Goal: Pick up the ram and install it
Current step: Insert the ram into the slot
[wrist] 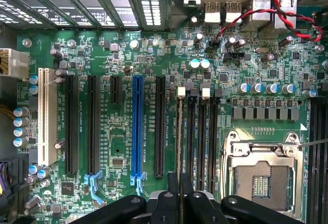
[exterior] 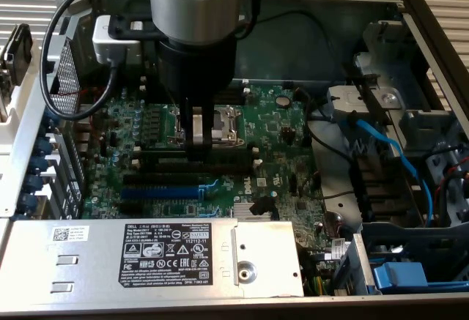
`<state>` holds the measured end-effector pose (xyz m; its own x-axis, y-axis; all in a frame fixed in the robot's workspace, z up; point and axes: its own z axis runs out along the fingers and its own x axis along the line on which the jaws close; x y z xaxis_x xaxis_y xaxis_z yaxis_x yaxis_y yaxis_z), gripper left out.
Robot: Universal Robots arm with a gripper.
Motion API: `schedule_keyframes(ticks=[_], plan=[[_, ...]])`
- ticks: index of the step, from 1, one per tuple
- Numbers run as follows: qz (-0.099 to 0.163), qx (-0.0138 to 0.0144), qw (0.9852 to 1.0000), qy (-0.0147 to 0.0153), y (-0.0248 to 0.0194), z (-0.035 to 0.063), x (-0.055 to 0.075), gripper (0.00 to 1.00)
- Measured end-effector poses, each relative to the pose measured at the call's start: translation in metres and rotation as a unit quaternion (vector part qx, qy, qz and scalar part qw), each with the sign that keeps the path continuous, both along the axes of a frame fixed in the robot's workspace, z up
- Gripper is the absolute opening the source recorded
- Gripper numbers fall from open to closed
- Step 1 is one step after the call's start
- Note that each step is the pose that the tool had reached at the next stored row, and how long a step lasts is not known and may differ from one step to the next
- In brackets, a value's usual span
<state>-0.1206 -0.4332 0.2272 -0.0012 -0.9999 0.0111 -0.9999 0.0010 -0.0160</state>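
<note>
- Wrist view: tool (wrist: 179, 179) low over the green motherboard (wrist: 123, 147), its two black fingers (wrist: 171, 193) drawn close together.
- Pinched between them, the ram (wrist: 179, 131), seen edge-on as a thin pale-grey strip.
- Lies in line with the first of the black memory slots (wrist: 202, 131), a white end clip (wrist: 180, 92) at its far end.
- Cannot tell whether seated in that slot or just above it.
- Beside the memory slots, the open metal processor socket (wrist: 261, 178).
- On the other side of the ram, a black expansion slot (wrist: 160, 126), then the blue slot (wrist: 137, 126), further black slots and a white slot (wrist: 47, 116).
- Red and black wires (wrist: 256, 14) looping near the rear ports.
- Exterior view: grey arm (exterior: 194, 12) reaching straight down into the open computer case (exterior: 315, 27), the tool's fingers meeting the board just in front of the socket.
- Pale patch visible between the fingers; the ram hard to tell from the dark slots here.
- Toward the camera from the fingers, the blue slot again, then the labelled grey power supply (exterior: 146, 254).
- Toward the exterior view's right, a blue cable (exterior: 381, 144) across the drive bay.
</note>
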Motion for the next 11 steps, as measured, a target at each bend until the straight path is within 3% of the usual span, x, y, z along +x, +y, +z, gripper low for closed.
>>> schedule_keyframes(ticks=[11], plan=[[0.005,0.0000,1.0000,0.0000,0.0000,0.0000,0.0023,0.13]])
